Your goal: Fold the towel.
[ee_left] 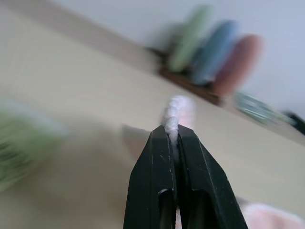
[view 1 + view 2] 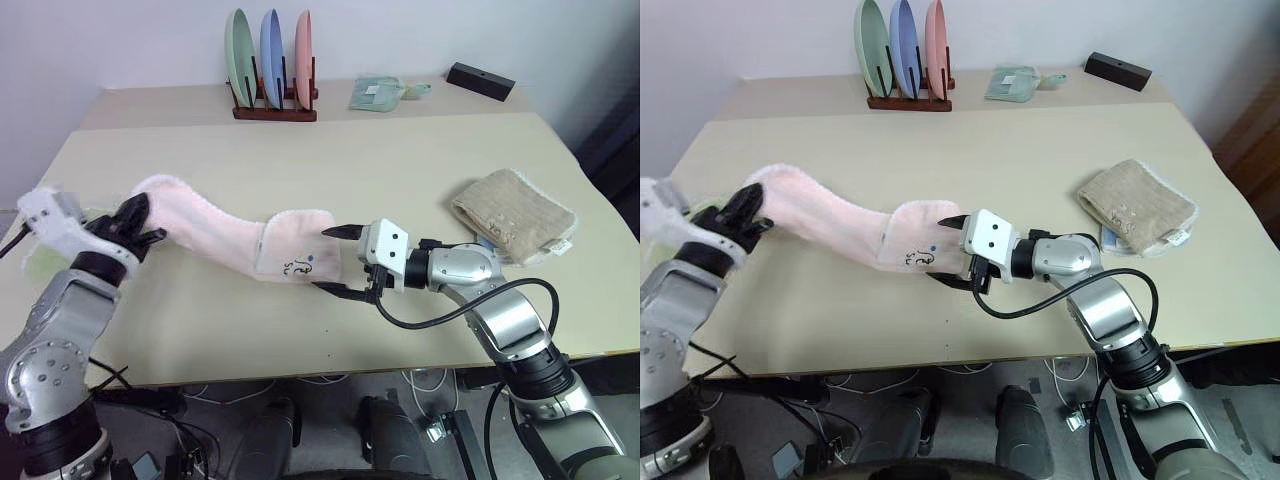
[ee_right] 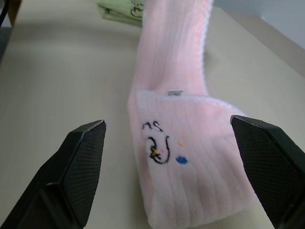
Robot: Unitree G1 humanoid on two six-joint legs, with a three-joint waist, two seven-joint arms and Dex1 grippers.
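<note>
The pale pink towel [image 2: 230,235] stretches across the left and middle of the table as a long band. My left gripper [image 2: 145,225] is shut on its left end and holds that end raised off the table; in the left wrist view white terry pokes out between the closed fingertips [image 1: 167,138]. The towel's right end is folded over and lies flat, with the small dark logo [image 3: 159,148] facing up. My right gripper [image 2: 322,260] is open, pointing left, one finger on each side of that folded end, apart from the cloth.
A light green towel [image 3: 121,9] lies at the table's left edge, under my left hand. A folded beige towel [image 2: 515,215] sits at the right. At the back stand a plate rack [image 2: 272,60], a green packet [image 2: 375,93] and a black box [image 2: 480,80].
</note>
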